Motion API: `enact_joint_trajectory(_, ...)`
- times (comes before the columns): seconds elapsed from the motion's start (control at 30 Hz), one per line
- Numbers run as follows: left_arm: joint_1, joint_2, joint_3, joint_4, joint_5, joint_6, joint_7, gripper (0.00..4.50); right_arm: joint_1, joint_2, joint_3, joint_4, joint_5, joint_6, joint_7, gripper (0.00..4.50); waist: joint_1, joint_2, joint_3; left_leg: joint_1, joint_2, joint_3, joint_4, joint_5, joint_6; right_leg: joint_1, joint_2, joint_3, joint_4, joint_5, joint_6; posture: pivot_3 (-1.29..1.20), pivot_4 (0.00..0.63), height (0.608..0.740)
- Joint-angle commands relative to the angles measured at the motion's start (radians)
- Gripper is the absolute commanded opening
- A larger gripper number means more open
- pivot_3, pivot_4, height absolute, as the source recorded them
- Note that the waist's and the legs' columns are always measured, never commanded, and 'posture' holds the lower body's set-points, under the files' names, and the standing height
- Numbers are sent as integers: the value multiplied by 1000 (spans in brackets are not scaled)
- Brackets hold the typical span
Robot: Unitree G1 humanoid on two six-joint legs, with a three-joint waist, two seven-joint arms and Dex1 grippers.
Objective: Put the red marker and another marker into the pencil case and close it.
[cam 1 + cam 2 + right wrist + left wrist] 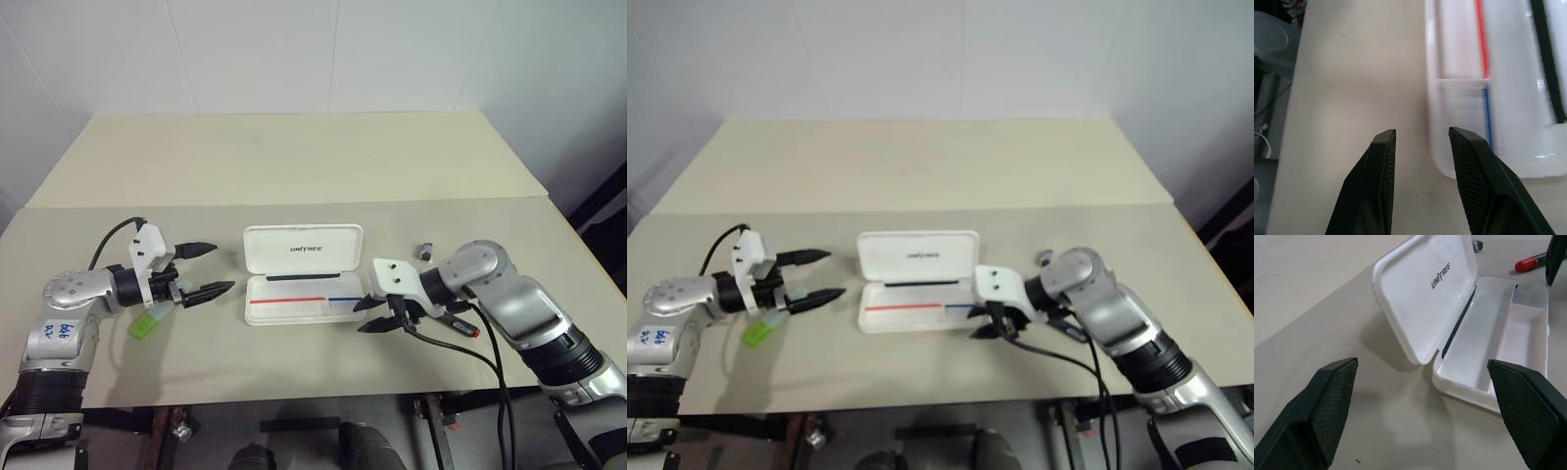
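The pencil case [302,274] is lying open at the centre of the frame on the beige surface [294,166], its lid standing up behind the tray; the left pincer [208,269] is hovering left of centre with its fingers spread wide, gripping nothing; the light green marker [147,324] is resting beneath that arm at lower left; the right pincer [368,315] is sitting at the case's right end, fingers partly parted and empty; the red marker [458,326] is lying right of centre under the right wrist, outside the case; a small dark clip [426,251] is sitting further up, right of the lid.
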Motion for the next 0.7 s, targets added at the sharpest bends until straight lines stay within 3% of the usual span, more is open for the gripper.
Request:
enact_joint_trajectory(0.03, -4, 3, 4, -39, -10, -9, -10, 4500, 12, -18, -73, -44, 53, 8, -15, 1827, 0, 0, 0, 0, 0, 0, 0, 0, 0, 0, 0, 0, 0, 0, 0, 0, 150, 740)
enact_joint_trajectory(0.17, -8, 10, 9, -38, -16, -16, -31, 4500, 29, -70, -143, -45, 78, 14, -34, 1827, 3, 0, 0, 0, 0, 0, 0, 0, 0, 0, 0, 0, 0, 0, 0, 0, 150, 740)
enact_joint_trajectory(0.43, -29, 28, 9, -52, -36, -9, -95, 4500, 120, -236, -308, -38, 131, 5, -34, 4477, 17, 0, 0, 0, 0, 0, -1, 0, 0, 0, 0, 0, -1, 0, 0, 0, 150, 740)
enact_joint_trajectory(0.7, -49, 35, -3, -64, -30, -4, -132, 4500, 264, -368, -446, 75, 152, -14, -33, 4477, 25, 0, 0, 0, 0, 1, 0, 0, 0, 0, 0, 1, -1, 0, 0, 0, 150, 740)
